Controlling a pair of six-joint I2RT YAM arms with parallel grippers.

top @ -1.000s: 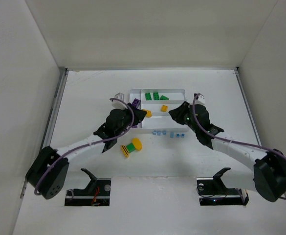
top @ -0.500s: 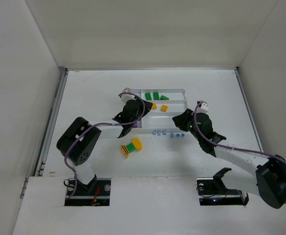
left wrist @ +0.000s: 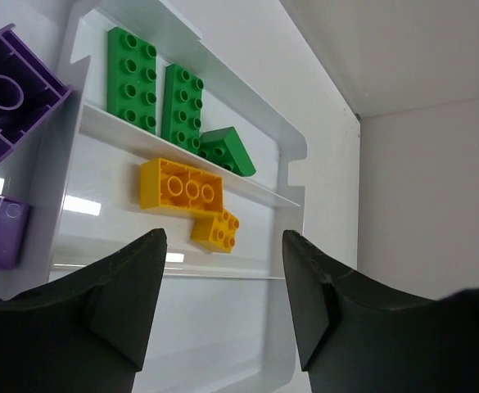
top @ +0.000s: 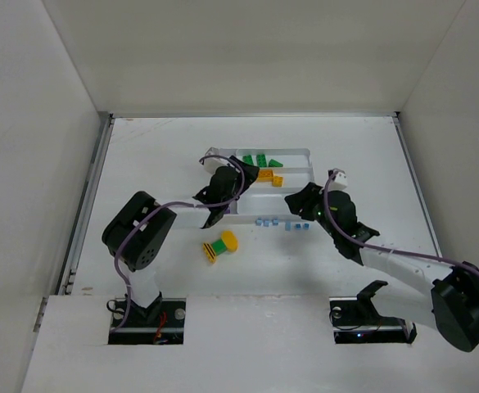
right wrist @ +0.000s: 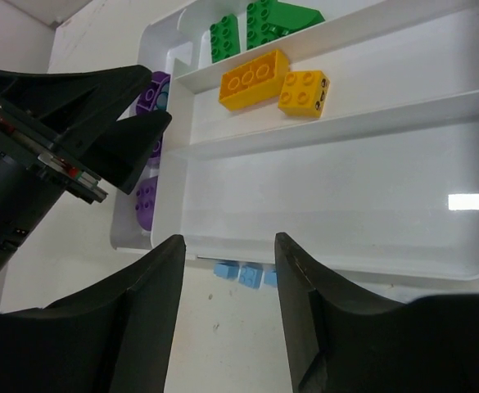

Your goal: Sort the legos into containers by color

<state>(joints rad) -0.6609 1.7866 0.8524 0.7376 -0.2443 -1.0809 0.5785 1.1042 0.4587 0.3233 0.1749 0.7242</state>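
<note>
The white tray [top: 309,155] has green legos [top: 259,160] in its far long section and two yellow-orange legos [top: 270,175] in the middle one. The near section holds nothing. Purple legos [left wrist: 10,98] lie in the narrow side section. Tiny light-blue legos [top: 265,221] lie on the table in front of the tray. My left gripper [top: 232,187] is open and empty over the tray's left end [left wrist: 223,237]. My right gripper [top: 292,199] is open and empty [right wrist: 229,241] above the tray's near edge and the light-blue legos [right wrist: 243,273].
A stacked green and yellow-orange piece [top: 219,246] lies on the table in front of the tray's left end. More light-blue legos [top: 298,226] lie to the right. The left gripper's fingers [right wrist: 100,115] show in the right wrist view. White walls enclose the table.
The left arm swung its elbow inward and its gripper moved farther over the tray; a second yellow-orange lego now lies in the middle section. The right gripper drew back slightly toward the near edge.
</note>
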